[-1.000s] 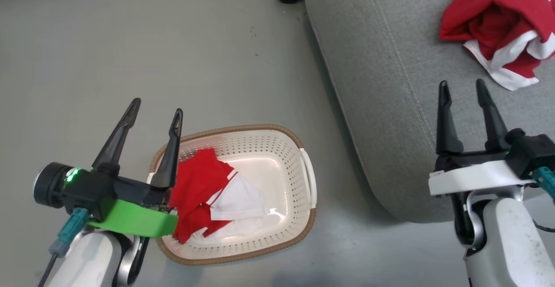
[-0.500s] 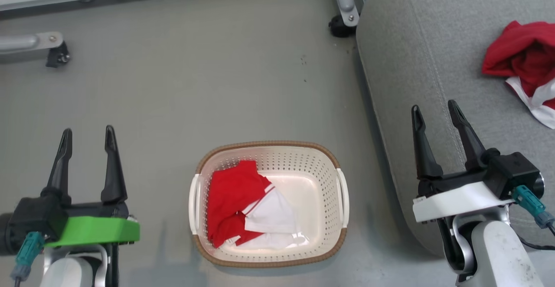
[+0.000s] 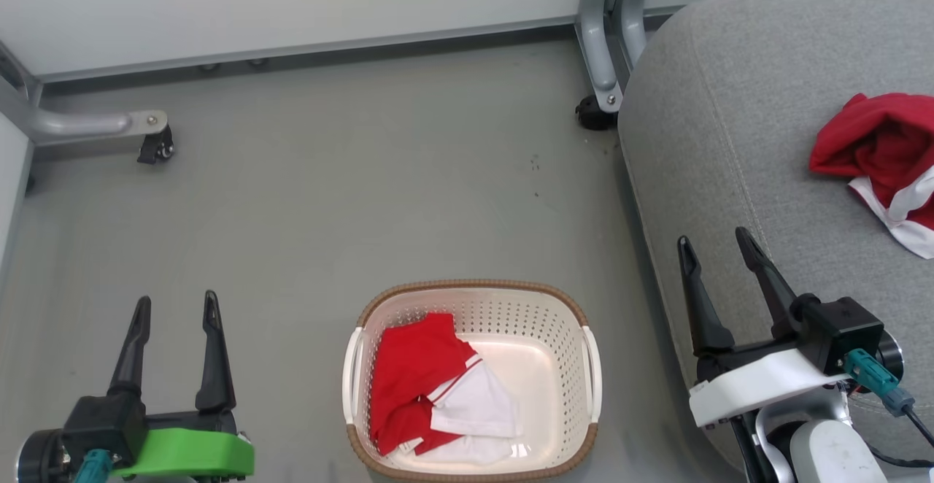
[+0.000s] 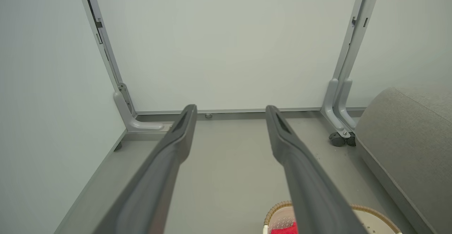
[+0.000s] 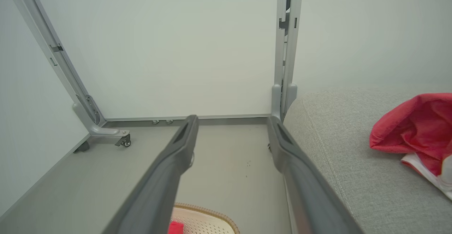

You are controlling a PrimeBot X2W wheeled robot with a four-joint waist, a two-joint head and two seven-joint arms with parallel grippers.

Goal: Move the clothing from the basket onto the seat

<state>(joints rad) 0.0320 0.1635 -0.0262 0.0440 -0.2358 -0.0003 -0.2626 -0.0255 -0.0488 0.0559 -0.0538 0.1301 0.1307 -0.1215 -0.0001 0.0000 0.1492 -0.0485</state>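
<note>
Pulled back from the basket's rim, the left fingers [image 3: 211, 352] are now hanging spread and empty at the lower left, well apart from the basket [image 3: 474, 284] on the floor [image 3: 328, 198]. One red garment [image 3: 412, 366] with white panels and a thin white stripe is lying crumpled in the basket's left half. Another red-and-white garment [image 3: 875, 140] is resting bunched on the grey woven seat [image 3: 730, 140]. The right fingers [image 3: 700, 308] are hovering released, gripping nothing, over the seat's edge.
</note>
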